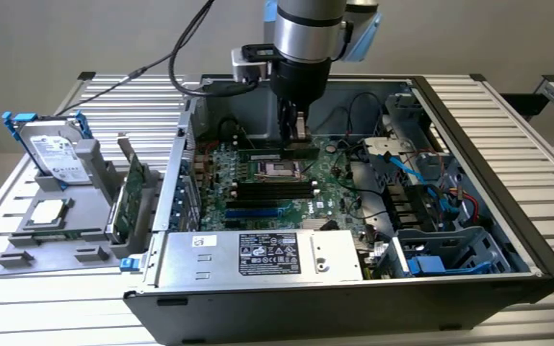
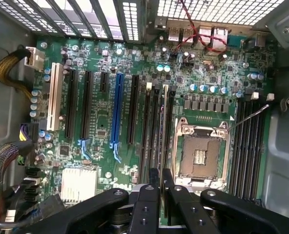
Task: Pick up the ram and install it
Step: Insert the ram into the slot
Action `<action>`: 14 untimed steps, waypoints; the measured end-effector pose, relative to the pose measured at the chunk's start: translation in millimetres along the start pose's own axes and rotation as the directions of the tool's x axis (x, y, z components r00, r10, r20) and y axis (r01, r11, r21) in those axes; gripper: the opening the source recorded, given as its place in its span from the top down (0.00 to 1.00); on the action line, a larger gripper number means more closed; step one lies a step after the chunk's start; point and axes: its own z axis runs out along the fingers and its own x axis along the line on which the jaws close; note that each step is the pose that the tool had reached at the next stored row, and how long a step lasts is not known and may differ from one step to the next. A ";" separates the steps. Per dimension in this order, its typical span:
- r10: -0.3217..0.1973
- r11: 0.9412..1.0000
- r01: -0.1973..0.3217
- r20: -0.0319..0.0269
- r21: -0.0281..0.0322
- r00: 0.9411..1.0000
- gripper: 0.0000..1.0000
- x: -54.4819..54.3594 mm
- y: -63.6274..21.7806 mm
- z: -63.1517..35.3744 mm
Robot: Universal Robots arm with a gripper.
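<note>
My gripper [image 1: 294, 134] reaches down into the open computer case [image 1: 508, 216], over the motherboard just beyond the empty processor socket [image 1: 279, 170]. In the wrist view its two black fingers [image 2: 154, 187] stand close together, shut on a thin dark stick seen edge-on, the ram [image 2: 161, 163]. The ram runs along the row of black memory slots [image 2: 148, 131] beside the socket [image 2: 201, 153]. Whether its lower edge touches a slot I cannot tell. White slot latches [image 2: 165, 88] show at the far end.
A grey fixture at the exterior view's left carries a hard drive [image 1: 54, 155], a square silver processor chip [image 1: 48, 210] and a green expansion card [image 1: 133, 189]. The power supply [image 1: 257, 256] fills the case's near side. Cables and blue drive bays [image 1: 431, 209] crowd the exterior view's right.
</note>
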 end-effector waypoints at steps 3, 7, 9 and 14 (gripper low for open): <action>0.006 1.000 -0.006 0.000 0.000 1.000 0.86 0.4 -0.2 5.6; 0.011 1.000 -0.011 0.001 0.000 1.000 0.86 1.0 -0.5 12.7; 0.013 1.000 -0.013 0.000 0.000 1.000 0.86 1.6 -0.5 16.4; 0.033 0.999 -0.033 -0.001 0.000 0.999 0.86 2.3 0.5 25.6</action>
